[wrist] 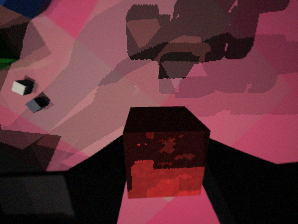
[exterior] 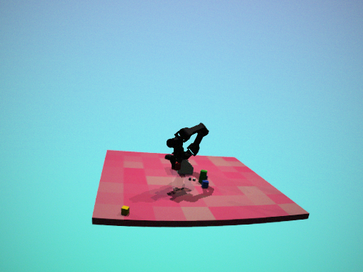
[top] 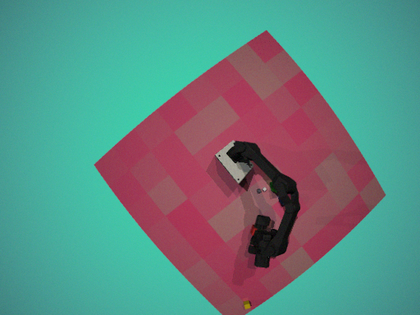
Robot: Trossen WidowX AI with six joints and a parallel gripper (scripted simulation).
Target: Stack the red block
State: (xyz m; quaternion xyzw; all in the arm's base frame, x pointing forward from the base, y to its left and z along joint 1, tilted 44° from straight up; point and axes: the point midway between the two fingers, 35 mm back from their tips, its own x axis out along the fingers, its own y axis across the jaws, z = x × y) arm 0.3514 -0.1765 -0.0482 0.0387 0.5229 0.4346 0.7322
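The red block (wrist: 165, 160) (exterior: 177, 166) (top: 253, 230) sits between my gripper's two dark fingers and is held clear above the pink checkered floor (exterior: 117, 184). My gripper (wrist: 158, 136) (exterior: 176, 164) (top: 257, 232) is shut on it. The green tower (exterior: 203, 175) (top: 272, 186) stands upright off to the side, partly hidden under the arm in the overhead view. In the wrist view only a green sliver (wrist: 5, 63) of it shows at the left edge.
A blue block (exterior: 205, 183) (wrist: 22, 6) lies right beside the green tower. Two tiny cubes, one white (wrist: 20, 87) (top: 264, 189) and one grey (wrist: 37, 103) (top: 258, 190), lie near it. A yellow cube (exterior: 125, 210) (top: 246, 304) sits at the floor's edge. The arm's white base plate (top: 227, 162) is behind.
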